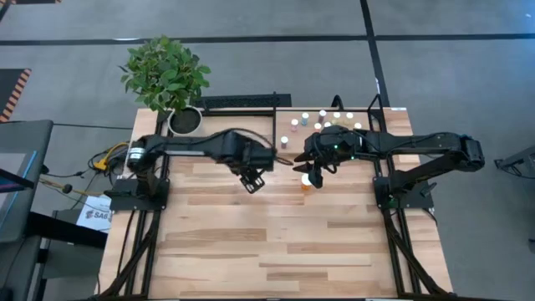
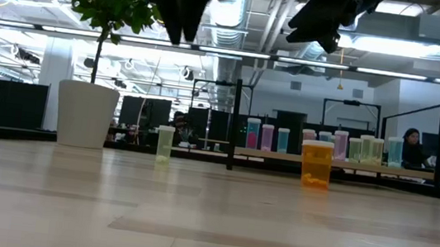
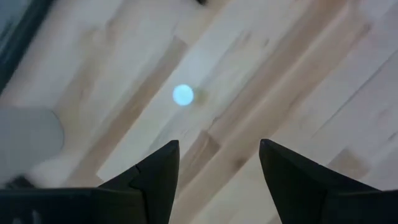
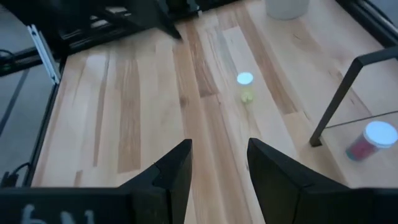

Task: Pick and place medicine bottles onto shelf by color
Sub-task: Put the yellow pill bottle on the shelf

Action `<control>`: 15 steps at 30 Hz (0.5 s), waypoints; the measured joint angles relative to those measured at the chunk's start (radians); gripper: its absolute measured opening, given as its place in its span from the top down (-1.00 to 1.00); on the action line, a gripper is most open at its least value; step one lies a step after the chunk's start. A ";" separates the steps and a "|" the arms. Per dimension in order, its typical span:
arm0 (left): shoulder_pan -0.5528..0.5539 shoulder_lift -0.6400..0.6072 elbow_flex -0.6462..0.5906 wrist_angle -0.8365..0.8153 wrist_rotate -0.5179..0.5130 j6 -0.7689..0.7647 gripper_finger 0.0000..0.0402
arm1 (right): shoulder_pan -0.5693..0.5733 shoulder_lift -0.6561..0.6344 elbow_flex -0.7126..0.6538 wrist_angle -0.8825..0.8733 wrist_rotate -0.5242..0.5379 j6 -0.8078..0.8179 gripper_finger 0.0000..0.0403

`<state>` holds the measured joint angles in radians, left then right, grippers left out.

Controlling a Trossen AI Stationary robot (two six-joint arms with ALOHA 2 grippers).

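Most of your medicine bottles (image 1: 334,117) already stand on the shelf (image 1: 393,113), at about one o'clock on the desk (image 1: 276,251) in the high view; the low view shows them lined up there in pink, teal, pale green and white. Two look left to place: a larger orange bottle (image 2: 316,164) on the bare desk near the centre, just under your right arm, and a small yellow-green bottle (image 2: 164,144) standing toward ten o'clock of it. Your left claw (image 3: 217,165) hangs above that small bottle, fingers apart and empty. Your right claw (image 4: 217,168) hovers just beside the orange bottle, fingers parted, holding nothing. You cannot judge whether the shelf rows are sorted correctly by colour: the bottles overlap there, and the right arm hides some from above.
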<state>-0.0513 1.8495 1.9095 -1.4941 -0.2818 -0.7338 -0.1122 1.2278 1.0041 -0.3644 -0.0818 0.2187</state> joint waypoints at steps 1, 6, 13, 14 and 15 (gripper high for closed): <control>0.021 0.015 0.000 0.000 0.031 0.057 -0.04 | -0.002 0.000 0.005 -0.001 0.000 0.001 0.13; 0.093 0.055 -0.073 0.009 0.099 0.300 -0.04 | -0.016 0.000 0.019 0.001 0.001 0.003 0.13; 0.158 0.058 -0.280 0.073 0.093 0.416 -0.04 | -0.051 0.003 0.019 -0.003 0.003 0.020 0.13; 0.161 0.058 -0.302 0.085 0.092 0.429 -0.04 | -0.059 0.004 0.019 -0.007 0.003 0.020 0.13; 0.162 0.058 -0.321 0.096 0.088 0.445 -0.04 | -0.067 0.004 0.019 -0.009 0.003 0.020 0.13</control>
<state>0.1111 1.9079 1.5888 -1.3977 -0.1940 -0.2891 -0.1789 1.2320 1.0233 -0.3738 -0.0788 0.2385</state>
